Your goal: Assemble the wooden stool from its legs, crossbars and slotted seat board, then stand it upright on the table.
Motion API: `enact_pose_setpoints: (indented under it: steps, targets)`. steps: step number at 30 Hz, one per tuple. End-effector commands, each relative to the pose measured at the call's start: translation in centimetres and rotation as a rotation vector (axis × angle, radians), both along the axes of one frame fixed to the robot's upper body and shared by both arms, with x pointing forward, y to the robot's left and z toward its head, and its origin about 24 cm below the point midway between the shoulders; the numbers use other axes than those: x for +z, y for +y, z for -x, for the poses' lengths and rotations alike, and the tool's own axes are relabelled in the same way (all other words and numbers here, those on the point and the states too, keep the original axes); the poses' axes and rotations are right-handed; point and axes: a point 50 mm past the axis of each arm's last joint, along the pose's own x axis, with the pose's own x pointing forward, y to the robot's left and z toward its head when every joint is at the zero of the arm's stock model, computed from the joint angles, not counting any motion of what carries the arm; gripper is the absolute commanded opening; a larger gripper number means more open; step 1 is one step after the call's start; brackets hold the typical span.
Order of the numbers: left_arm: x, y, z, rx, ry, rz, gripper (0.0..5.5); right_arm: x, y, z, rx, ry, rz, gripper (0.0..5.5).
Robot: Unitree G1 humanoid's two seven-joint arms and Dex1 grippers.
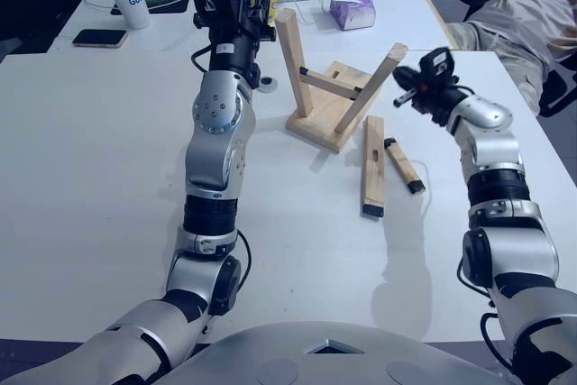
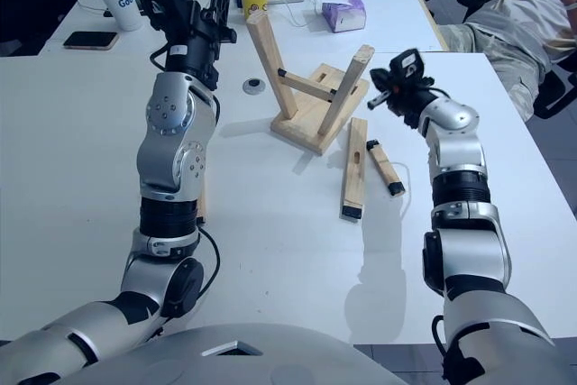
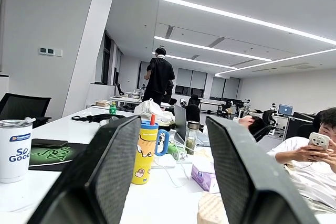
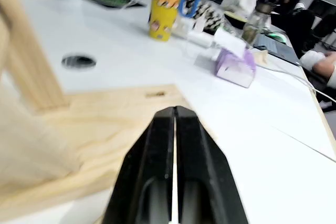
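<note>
The half-built stool sits toward the far middle of the tabletop (image 1: 99, 187), not far from its far edge. Its slotted seat board (image 1: 326, 125) lies flat. One leg (image 1: 293, 60) stands nearly upright from it and a second leg (image 1: 374, 87) leans out to the right, with a crossbar (image 1: 329, 85) joining the two. Just in front of the board's near right corner, a loose leg (image 1: 372, 167) lies flat. A loose crossbar (image 1: 403, 166) with dark ends lies just beside it, on its right.

The left claw (image 3: 174, 129) is held high, left of the upright leg and well clear of it. Its fingers (image 3: 113, 171) are spread wide, with nothing between them. The right claw (image 4: 175, 115) is pressed closed and empty, close to the top end of the leaning leg; whether it touches is unclear.

Bare surface stretches left of the left arm and along the near side in front of the loose parts. The tabletop's right edge runs just beyond the right arm. A small round grommet (image 2: 254, 87) sits left of the seat board.
</note>
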Motion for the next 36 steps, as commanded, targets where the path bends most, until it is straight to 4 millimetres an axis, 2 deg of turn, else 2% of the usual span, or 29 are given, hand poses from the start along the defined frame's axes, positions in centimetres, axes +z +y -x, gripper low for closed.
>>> enact_pose_setpoints:
  steps: [1,2,5,10,13,16,20,22,26,27,31,33,36]
  targets:
    - [-0.5,0.2,0.0,0.002,0.020,-0.007,2.32,0.2,5.1,1.1,0.227,-0.044,-0.014,0.01]
    - [-0.5,0.3,-0.1,0.004,0.020,-0.008,2.32,0.6,7.3,1.7,0.309,-0.058,-0.030,0.01]
    - [-0.5,0.3,-0.1,0.008,0.022,-0.008,2.32,1.4,11.8,2.5,0.405,-0.088,-0.033,0.01]
    - [-0.4,1.0,-0.3,0.039,0.018,0.000,2.32,1.1,14.8,1.7,0.275,-0.049,0.015,0.01]
    - [-0.1,1.7,-0.3,0.076,-0.001,0.006,2.32,0.2,15.0,1.3,0.199,-0.020,0.047,0.01]
    - [0.7,2.7,-0.2,0.122,-0.038,0.011,2.32,0.0,14.0,0.8,0.122,-0.041,0.052,0.01]
    - [0.9,3.3,0.0,0.137,-0.052,0.006,2.32,1.1,11.4,-0.1,0.026,-0.086,0.038,0.01]
    - [1.0,3.0,0.1,0.097,-0.058,-0.008,2.32,1.3,9.4,-1.2,-0.047,-0.089,0.114,0.01]
    - [1.5,2.6,0.5,-0.016,-0.097,-0.059,2.32,1.2,6.7,-2.5,-0.124,-0.064,0.234,0.01]
    - [1.5,3.1,0.5,-0.049,-0.099,-0.076,2.32,0.8,5.6,-2.8,-0.145,-0.042,0.267,0.01]
    - [1.7,4.5,0.7,-0.131,-0.091,-0.105,2.32,-0.3,3.4,-3.0,-0.177,0.009,0.346,0.01]
    - [1.7,4.7,1.1,-0.214,-0.077,-0.148,2.32,-1.2,2.6,-2.8,-0.194,0.065,0.383,0.01]
    - [0.9,3.9,2.1,-0.350,-0.043,-0.232,2.32,-2.2,2.5,-2.7,-0.166,0.125,0.367,0.01]
